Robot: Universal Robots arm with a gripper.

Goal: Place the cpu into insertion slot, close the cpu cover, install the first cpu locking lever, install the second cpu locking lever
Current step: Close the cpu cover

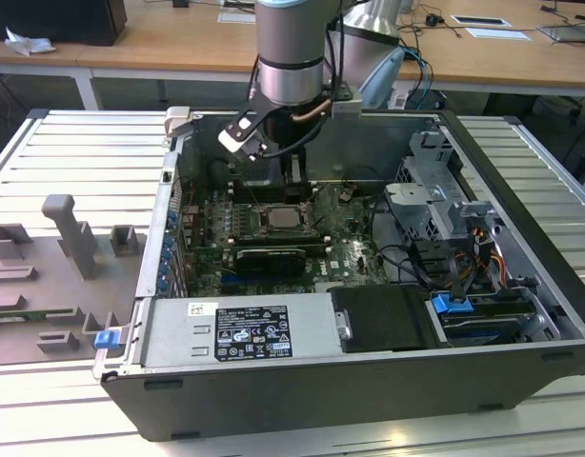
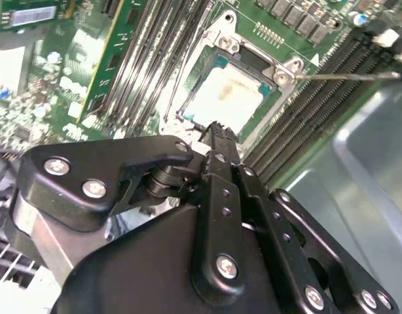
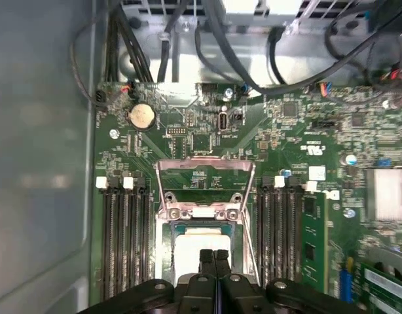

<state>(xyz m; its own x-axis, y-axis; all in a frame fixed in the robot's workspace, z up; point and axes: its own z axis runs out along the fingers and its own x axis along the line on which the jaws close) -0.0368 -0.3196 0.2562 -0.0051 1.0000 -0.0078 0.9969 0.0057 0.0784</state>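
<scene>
- Exterior view: cpu (image 1: 278, 218), frame centre; gripper (image 1: 293, 181) directly above it in the picture, close.
- First wrist view: fingers (image 3: 206, 261) pressed together, empty, over cpu.

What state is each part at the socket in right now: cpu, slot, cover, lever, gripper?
cpu: seated in the slot, silvery top up.
slot: filled by the cpu.
cover: open, swung back off the cpu.
lever: unlatched, its rod sticking out free.
gripper: shut, holding nothing, tips at the cpu's edge; contact unclear.
</scene>
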